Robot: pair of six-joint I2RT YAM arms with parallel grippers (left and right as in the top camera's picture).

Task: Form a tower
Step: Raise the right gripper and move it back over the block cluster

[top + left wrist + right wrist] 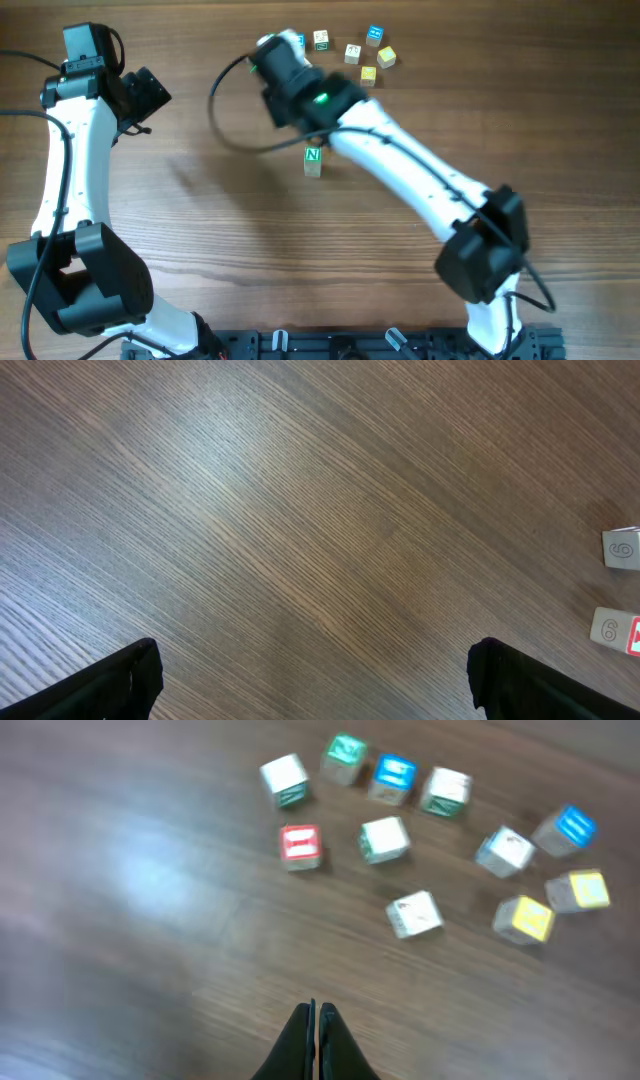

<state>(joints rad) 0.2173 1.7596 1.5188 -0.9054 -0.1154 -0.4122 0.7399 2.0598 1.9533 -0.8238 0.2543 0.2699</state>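
The tower [313,161] stands near the table's middle as a narrow pale column with a green N on its top face; I cannot tell how many cubes it holds. My right gripper [316,1012] is shut on nothing and hovers above the wood, short of a scatter of loose letter cubes: a red one [299,846], a white one [415,914] and a yellow one [525,918] lie closest. From overhead the right gripper [272,50] is at the back, beyond the tower. My left gripper [315,682] hangs wide open over bare wood at the far left [150,95].
Several loose cubes [352,52] lie in a cluster at the back right of centre. Two pale cubes [621,547] [612,628] show at the right edge of the left wrist view. The right arm [400,165] stretches diagonally just above and to the right of the tower.
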